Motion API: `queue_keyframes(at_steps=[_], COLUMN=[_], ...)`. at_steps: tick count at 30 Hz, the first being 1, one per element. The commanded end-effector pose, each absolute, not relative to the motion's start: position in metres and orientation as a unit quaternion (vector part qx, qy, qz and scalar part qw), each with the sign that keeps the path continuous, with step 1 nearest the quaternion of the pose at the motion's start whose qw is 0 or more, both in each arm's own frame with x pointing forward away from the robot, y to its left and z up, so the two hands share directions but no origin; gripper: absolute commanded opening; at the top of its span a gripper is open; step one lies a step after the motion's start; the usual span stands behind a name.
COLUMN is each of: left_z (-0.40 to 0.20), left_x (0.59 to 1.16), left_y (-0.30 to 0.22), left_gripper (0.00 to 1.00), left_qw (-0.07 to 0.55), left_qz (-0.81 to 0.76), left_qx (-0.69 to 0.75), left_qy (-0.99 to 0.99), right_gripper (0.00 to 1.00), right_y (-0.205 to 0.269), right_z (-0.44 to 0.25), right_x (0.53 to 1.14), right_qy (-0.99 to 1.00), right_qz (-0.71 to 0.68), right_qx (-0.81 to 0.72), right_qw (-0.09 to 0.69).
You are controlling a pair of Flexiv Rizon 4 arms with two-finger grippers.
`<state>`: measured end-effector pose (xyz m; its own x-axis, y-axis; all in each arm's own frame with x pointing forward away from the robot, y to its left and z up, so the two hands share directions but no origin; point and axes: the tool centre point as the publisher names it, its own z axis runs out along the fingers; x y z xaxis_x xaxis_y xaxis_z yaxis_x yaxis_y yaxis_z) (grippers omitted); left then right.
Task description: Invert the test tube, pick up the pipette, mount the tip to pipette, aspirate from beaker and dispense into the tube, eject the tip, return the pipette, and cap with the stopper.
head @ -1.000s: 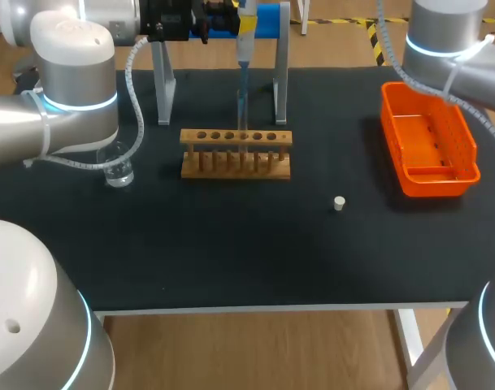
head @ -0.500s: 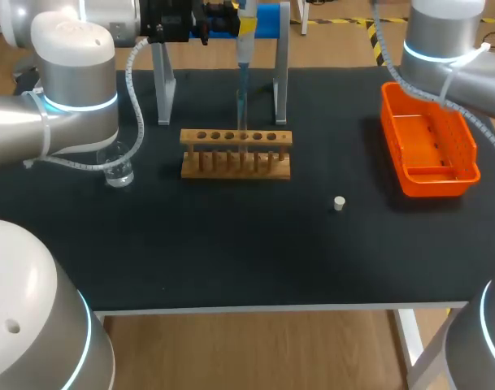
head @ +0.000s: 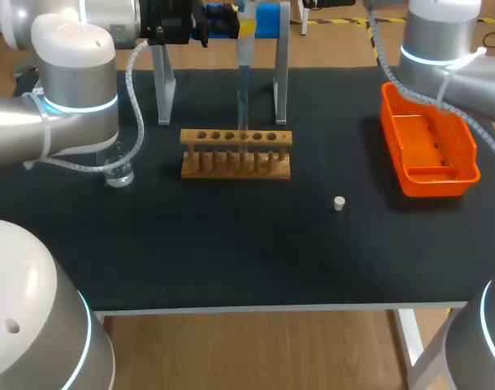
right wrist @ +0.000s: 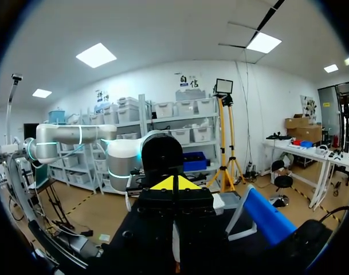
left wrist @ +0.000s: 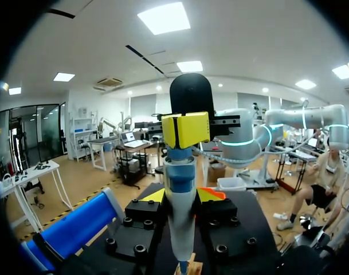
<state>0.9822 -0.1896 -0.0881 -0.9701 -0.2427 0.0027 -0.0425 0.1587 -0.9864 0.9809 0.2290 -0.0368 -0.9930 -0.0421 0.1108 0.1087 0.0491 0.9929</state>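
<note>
My left gripper [left wrist: 180, 197] is shut on the white and blue pipette [left wrist: 180, 189], one yellow tip on each side of its body. In the head view the pipette [head: 245, 36] hangs upright at the back middle. Its slim tip [head: 242, 106] reaches down into a clear test tube [head: 242, 140] standing in the wooden rack [head: 236, 154]. The glass beaker [head: 117, 167] sits left of the rack. A small white stopper [head: 339, 203] lies on the mat to the right front. My right gripper [right wrist: 174, 184] is shut on nothing, raised and facing the room.
The pipette stand has two grey legs [head: 281, 77] and a blue bar [head: 267, 19] just behind the rack. An orange basket [head: 430, 145] stands at the back right. The black mat [head: 247, 252] lies bare in front of the rack.
My right arm has shifted slightly left at the back right. The left arm and the pipette have kept still.
</note>
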Motion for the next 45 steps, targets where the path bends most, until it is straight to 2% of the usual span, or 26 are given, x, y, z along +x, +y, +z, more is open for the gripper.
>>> queue_keyframes(at_steps=[1,15,16,17,18,19,32,45], left_z=[-0.08,-0.08,-0.08,-0.08,-0.08,-0.08,-0.08,-0.08], left_x=[0.983,0.983,0.983,0.983,0.983,0.983,0.983,0.983], left_y=[-0.19,-0.19,-0.19,-0.19,-0.19,-0.19,-0.19,-0.19], left_gripper=[0.0,0.0,0.0,0.0,0.0,0.0,0.0,0.0], left_qw=[0.079,0.079,0.079,0.079,0.079,0.079,0.079,0.079], left_qz=[-0.643,-0.643,-0.643,-0.643,-0.643,-0.643,-0.643,-0.643], left_qx=[-0.093,-0.093,-0.093,-0.093,-0.093,-0.093,-0.093,-0.093], left_qy=[0.756,0.756,0.756,0.756,0.756,0.756,0.756,0.756], right_gripper=[0.0,0.0,0.13,0.36,0.71,1.0,1.0,1.0], right_y=[0.229,0.222,0.221,0.22,0.218,0.216,0.162,0.131], right_z=[-0.048,-0.01,-0.009,-0.007,-0.005,-0.003,-0.006,-0.074], right_x=[0.984,0.982,0.982,0.98,0.979,0.978,0.975,0.969], right_qy=[-0.722,-0.717,-0.717,-0.717,-0.717,-0.716,-0.72,-0.743], right_qz=[-0.69,-0.696,-0.697,-0.697,-0.697,-0.698,-0.693,-0.667], right_qx=[-0.021,0.014,0.016,0.017,0.017,0.017,0.004,-0.003], right_qw=[0.058,0.02,0.016,0.013,0.008,0.004,-0.036,-0.043])
